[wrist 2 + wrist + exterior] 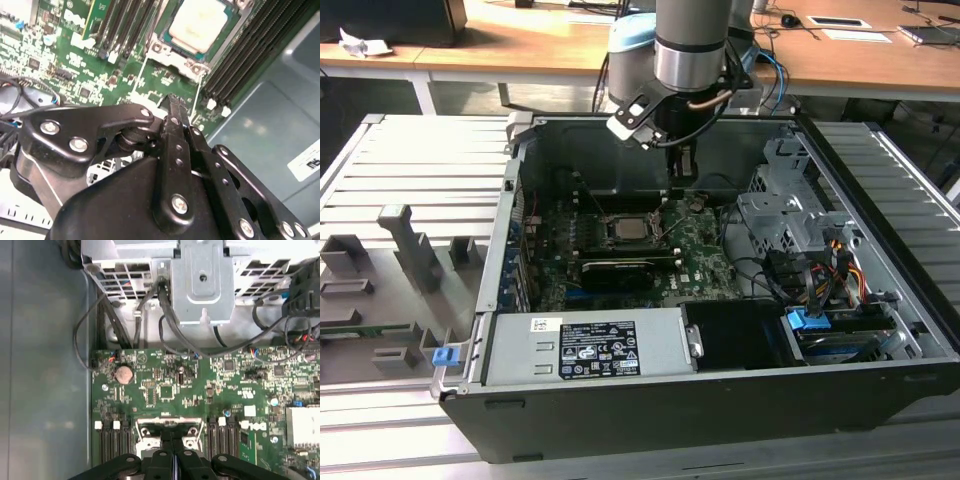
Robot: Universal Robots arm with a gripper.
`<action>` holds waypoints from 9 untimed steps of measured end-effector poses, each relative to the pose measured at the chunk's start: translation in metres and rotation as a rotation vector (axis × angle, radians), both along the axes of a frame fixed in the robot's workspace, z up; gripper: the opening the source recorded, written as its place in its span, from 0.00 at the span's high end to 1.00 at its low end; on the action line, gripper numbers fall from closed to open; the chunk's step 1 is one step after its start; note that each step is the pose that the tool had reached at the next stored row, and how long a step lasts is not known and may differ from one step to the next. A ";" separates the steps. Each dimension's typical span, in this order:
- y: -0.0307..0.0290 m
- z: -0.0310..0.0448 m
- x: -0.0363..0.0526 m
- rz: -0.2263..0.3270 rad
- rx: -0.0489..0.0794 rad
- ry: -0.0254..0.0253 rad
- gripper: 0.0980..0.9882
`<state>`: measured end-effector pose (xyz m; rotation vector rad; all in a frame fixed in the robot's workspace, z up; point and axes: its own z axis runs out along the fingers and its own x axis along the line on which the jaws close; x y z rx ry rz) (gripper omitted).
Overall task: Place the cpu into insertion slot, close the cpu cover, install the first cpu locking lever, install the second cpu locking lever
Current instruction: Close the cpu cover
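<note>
Hanging beside seated cpu [200, 25] — gripper [175, 102] closed.

In the exterior view, the power supply [585, 350] sits at six o'clock of the black expansion card [617, 270], the metal drive cage [785, 222] at three o'clock.

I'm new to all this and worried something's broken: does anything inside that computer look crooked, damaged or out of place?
Nothing stands out. The chip lies flat and square inside its metal frame on the green board. The tool hangs shut just beside the frame, and nothing around it looks bent or cracked.
</note>
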<state>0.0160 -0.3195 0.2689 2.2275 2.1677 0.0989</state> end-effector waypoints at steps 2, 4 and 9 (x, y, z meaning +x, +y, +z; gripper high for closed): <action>0.0000 -0.0001 0.0039 0.000 0.000 -0.0001 0.99; 0.0000 0.0000 0.0082 0.000 0.000 0.0000 0.99; 0.0000 0.0000 0.0168 0.000 0.000 -0.0001 0.99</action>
